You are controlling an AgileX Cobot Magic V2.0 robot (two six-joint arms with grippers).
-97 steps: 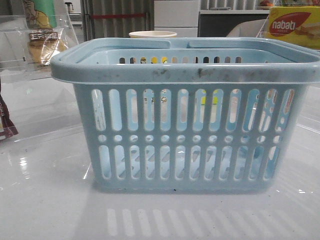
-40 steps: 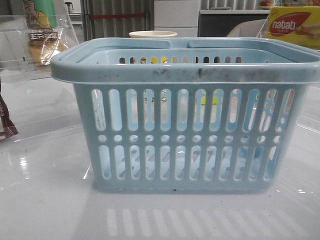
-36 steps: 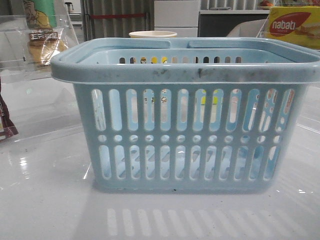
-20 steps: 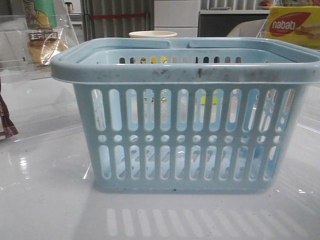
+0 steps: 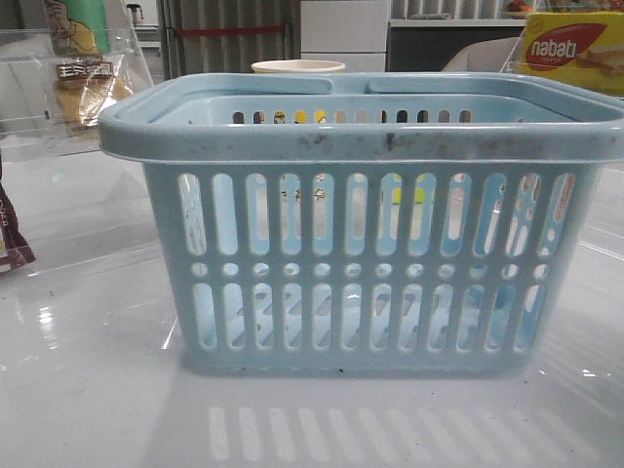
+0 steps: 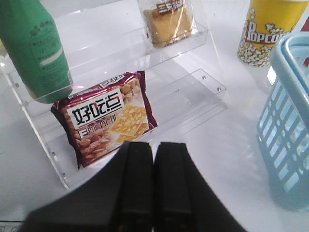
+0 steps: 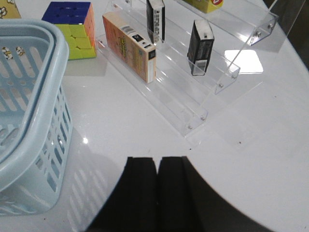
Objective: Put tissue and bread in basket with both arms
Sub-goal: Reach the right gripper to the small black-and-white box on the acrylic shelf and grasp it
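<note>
The light-blue basket (image 5: 361,224) stands in the middle of the table, its rim scuffed; it also shows in the left wrist view (image 6: 289,125) and the right wrist view (image 7: 29,111). The bread (image 6: 169,21), golden-brown in a clear wrapper, sits on the upper step of a clear shelf; in the front view it is at the far left (image 5: 83,88). The tissue (image 7: 200,46), a small black packet, stands on a clear stepped shelf right of the basket. My left gripper (image 6: 154,147) is shut and empty, well short of the bread. My right gripper (image 7: 158,162) is shut and empty, short of the tissue.
A maroon cracker packet (image 6: 106,118) and a green bottle (image 6: 36,48) share the bread's shelf. A popcorn cup (image 6: 265,29) stands behind the basket. A second black packet (image 7: 155,19), an orange box (image 7: 129,46) and a colour cube (image 7: 72,26) are near the tissue. A yellow nabati box (image 5: 570,49) sits far right.
</note>
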